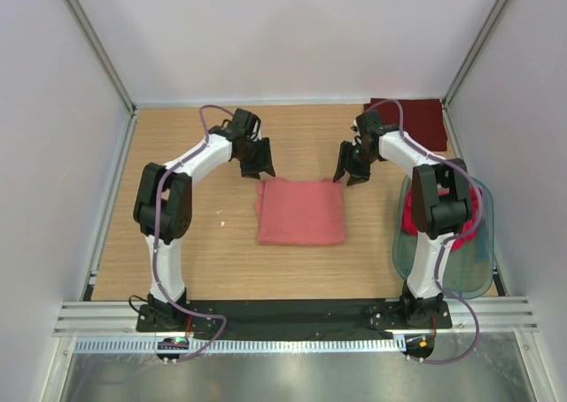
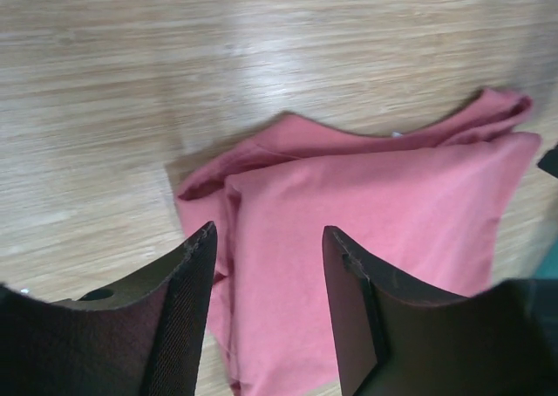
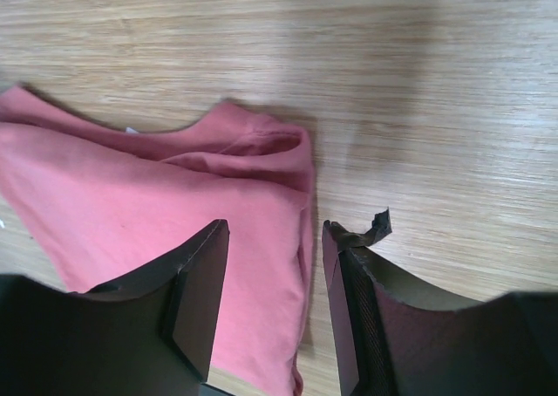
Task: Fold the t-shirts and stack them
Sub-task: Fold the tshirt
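Note:
A salmon-pink t-shirt (image 1: 301, 211) lies folded into a rough square on the wooden table (image 1: 195, 243), also in the left wrist view (image 2: 384, 213) and the right wrist view (image 3: 148, 204). My left gripper (image 1: 258, 166) hovers open above its far left corner, nothing between the jaws (image 2: 268, 235). My right gripper (image 1: 349, 172) hovers open above the far right corner, jaws empty (image 3: 275, 230). A dark maroon t-shirt (image 1: 415, 121) lies folded at the far right corner of the table. Brighter red-pink t-shirts (image 1: 409, 214) show inside the tub, partly hidden by the right arm.
A translucent greenish plastic tub (image 1: 461, 265) stands at the right edge beside the right arm's base. White walls and metal frame posts enclose the table. A small white speck (image 1: 223, 224) lies left of the pink shirt. A torn bit of pad sticks up from the right gripper's finger (image 3: 377, 226).

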